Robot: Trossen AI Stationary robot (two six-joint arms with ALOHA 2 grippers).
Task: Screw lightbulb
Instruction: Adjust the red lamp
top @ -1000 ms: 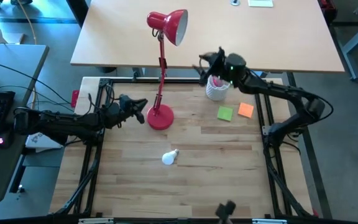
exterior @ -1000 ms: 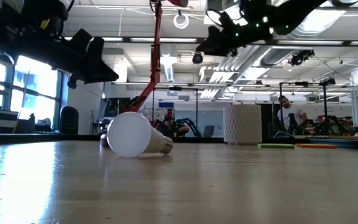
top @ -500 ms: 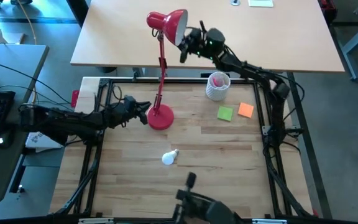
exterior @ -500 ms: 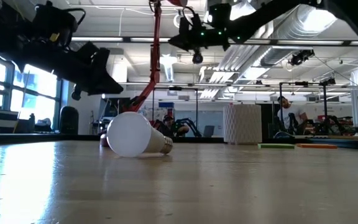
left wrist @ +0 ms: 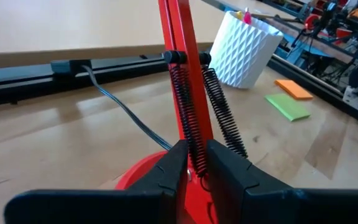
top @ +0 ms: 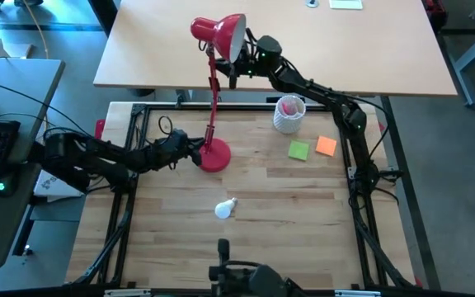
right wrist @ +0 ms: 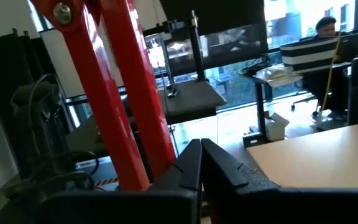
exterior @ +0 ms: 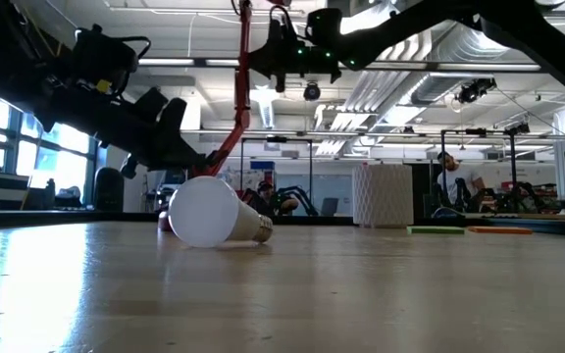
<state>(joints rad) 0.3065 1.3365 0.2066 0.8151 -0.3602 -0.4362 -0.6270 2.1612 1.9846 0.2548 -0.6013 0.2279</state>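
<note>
Left gripper [top: 195, 150], fingers nearly together, should pin the lamp [top: 213, 154] base; right gripper [top: 239, 59], shut, is beside the shade; bulb [top: 225, 208] waits lower centre.

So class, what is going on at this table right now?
Both arms are at the red desk lamp. The left gripper is down at its round base; the right gripper is up beside the shade. The lightbulb lies untouched on the wooden table, so nothing is screwed in yet.
</note>
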